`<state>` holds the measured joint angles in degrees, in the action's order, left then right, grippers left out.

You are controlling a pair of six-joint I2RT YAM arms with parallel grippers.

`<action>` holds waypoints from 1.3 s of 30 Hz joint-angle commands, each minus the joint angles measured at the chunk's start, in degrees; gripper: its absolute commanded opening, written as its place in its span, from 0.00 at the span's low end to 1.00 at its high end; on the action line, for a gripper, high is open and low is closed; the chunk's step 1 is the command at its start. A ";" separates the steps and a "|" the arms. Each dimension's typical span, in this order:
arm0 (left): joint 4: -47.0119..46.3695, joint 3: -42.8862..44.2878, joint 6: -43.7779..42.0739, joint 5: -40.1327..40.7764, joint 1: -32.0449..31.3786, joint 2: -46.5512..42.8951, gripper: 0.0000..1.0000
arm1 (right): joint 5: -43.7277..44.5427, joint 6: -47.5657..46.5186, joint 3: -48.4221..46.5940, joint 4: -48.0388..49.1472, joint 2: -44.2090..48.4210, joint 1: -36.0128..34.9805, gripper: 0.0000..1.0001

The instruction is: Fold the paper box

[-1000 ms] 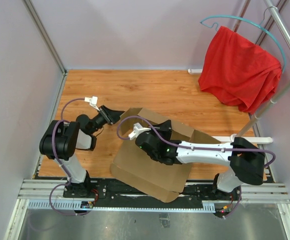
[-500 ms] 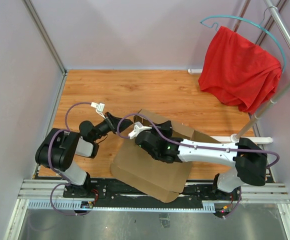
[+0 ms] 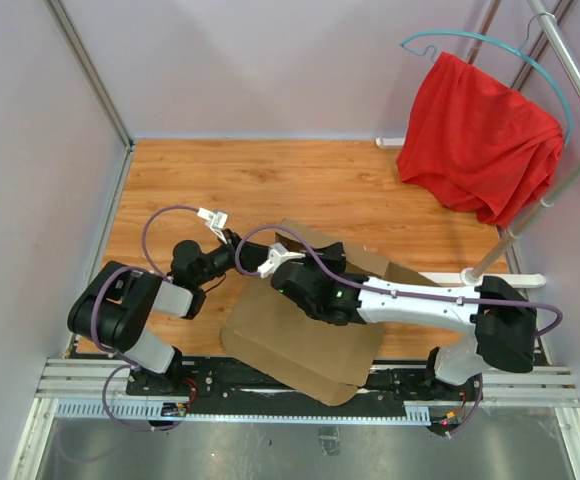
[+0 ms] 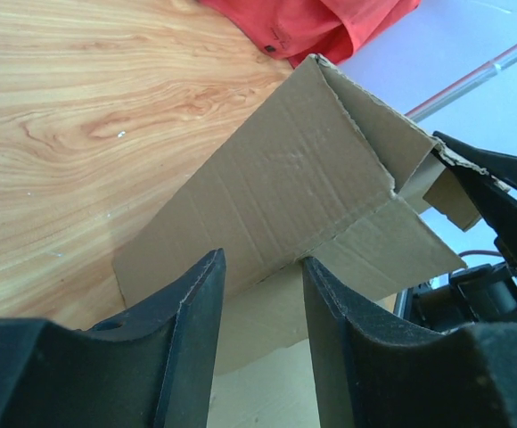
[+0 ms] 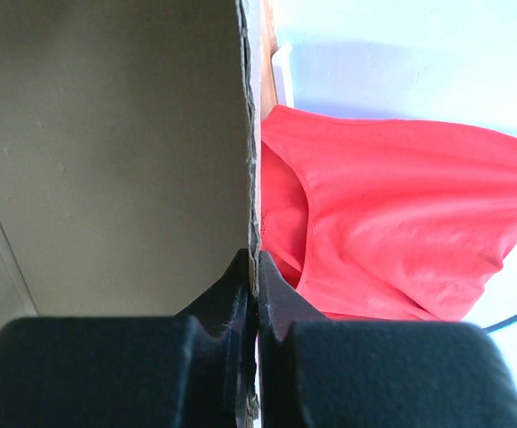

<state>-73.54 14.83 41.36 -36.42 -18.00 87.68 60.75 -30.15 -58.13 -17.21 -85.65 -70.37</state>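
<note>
- paper box (image 3: 305, 325): plain brown corrugated cardboard, a die-cut sheet with flaps. It lies on the near half of the wooden tabletop (image 3: 270, 180), between the two arms. Its near rounded flap reaches over the metal rail (image 3: 270, 392) where the arm bases are bolted. Most of the sheet lies flat. The far-left part is lifted into a tilted panel with a creased corner flap at its top.
- right tool (image 5: 251, 267): closed, with the thin cut edge of the raised cardboard panel pinched between its two black fingers. The panel's inner face fills the left half of the right wrist view. From above, the arm stretches leftward from its base, low across the flat sheet.
- left tool (image 4: 260, 267): jaws parted, not clamped on anything. It points at the outer face of the raised panel from the left, near it. The panel's lower edge and the flat sheet beneath show through the gap between the fingers. Whether the fingertips touch the cardboard cannot be told.
- red cloth (image 3: 480, 140): draped on a teal wire hanger (image 3: 460, 35), which hangs from a metal rack (image 3: 570, 65) at the far right corner, well apart from the box. It appears behind the panel in both wrist views.
</note>
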 commanded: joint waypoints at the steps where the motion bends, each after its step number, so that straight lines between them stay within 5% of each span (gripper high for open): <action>1: -0.19 1.59 -2.94 3.98 -2.11 1.91 0.46 | -7.63 4.75 -0.18 -5.06 0.13 -1.08 0.01; 11: 2.73 2.20 -7.48 11.28 -6.41 0.32 0.46 | -9.84 5.63 0.66 -6.72 -0.67 -1.09 0.01; 23: 12.46 -1.49 -11.46 14.81 -6.97 -13.98 0.49 | -5.37 8.19 -0.27 -10.90 -2.42 -1.09 0.01; 39: 6.38 -2.01 -11.39 15.86 -8.95 -6.98 0.50 | -8.38 10.11 -1.46 -15.58 -3.44 -1.17 0.06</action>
<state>-63.09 13.37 30.87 -21.50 -26.09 79.77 60.40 -25.02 -60.69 -26.28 -86.54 -70.37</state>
